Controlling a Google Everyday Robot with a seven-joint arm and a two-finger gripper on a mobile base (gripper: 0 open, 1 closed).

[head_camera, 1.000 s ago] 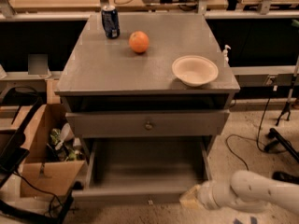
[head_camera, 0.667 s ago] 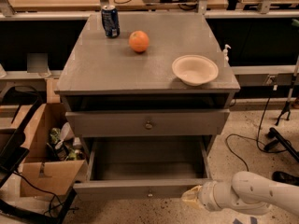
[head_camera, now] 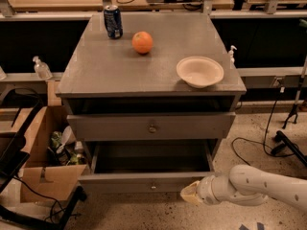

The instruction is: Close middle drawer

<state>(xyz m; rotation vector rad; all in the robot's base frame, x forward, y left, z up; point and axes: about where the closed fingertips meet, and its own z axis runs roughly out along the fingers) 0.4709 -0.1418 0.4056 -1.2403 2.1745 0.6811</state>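
Note:
The middle drawer (head_camera: pixel 144 182) is pulled out from the grey cabinet (head_camera: pixel 120 75). It has a low front with a small round knob (head_camera: pixel 153 187), and its deep grey box is empty. My gripper (head_camera: pixel 190 193), a pale tip on a white arm (head_camera: pixel 259 186), comes in from the lower right. It rests against the right end of the drawer front. The taller top drawer (head_camera: pixel 192 126) above sticks out a little. The lowest drawer is hidden.
A blue can (head_camera: pixel 113 21), an orange (head_camera: pixel 142 42) and a white bowl (head_camera: pixel 199 72) sit on the cabinet top. A cardboard box (head_camera: pixel 41 176) of clutter stands at the left. Cables (head_camera: pixel 249 150) and a stand foot (head_camera: pixel 290 145) lie on the floor at the right.
The middle drawer has slid partway back into the cabinet. My gripper has moved forward with its front.

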